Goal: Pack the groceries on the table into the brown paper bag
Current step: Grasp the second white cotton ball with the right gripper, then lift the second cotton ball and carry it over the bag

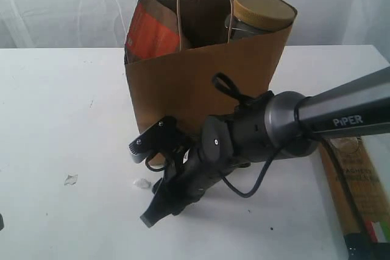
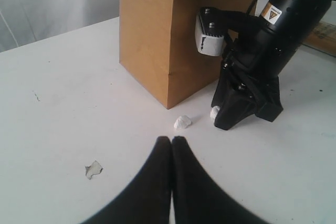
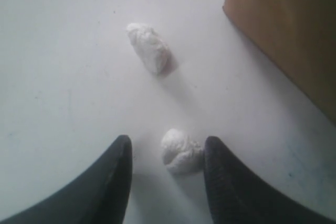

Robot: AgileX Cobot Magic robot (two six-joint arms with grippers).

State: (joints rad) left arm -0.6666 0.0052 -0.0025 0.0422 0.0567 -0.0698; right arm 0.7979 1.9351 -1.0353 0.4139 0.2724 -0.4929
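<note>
The brown paper bag (image 1: 201, 83) stands upright on the white table (image 1: 55, 108); in the exterior view the brown pouch with orange-red panel (image 1: 152, 28) pokes out of its mouth at about 10 o'clock, and the tan-lidded clear jar (image 1: 262, 13) at about 2 o'clock; both count as packed. The long spaghetti packet (image 1: 359, 193) lies flat on the table at roughly 4 o'clock from the bag, not yet packed; no other groceries show, and whether they sit deeper in the bag cannot be told.

The right gripper (image 3: 168, 145) points down at the table at about 7 o'clock from the bag's base; its fingers stand part-way apart around a white pebble-like bit (image 3: 181, 153), which touches one finger but is not clamped; a second white bit (image 3: 149, 48) lies near. The left gripper (image 2: 171, 166) hangs nearby, fingers pressed together on nothing.

By my reckoning the packet is what is left.
</note>
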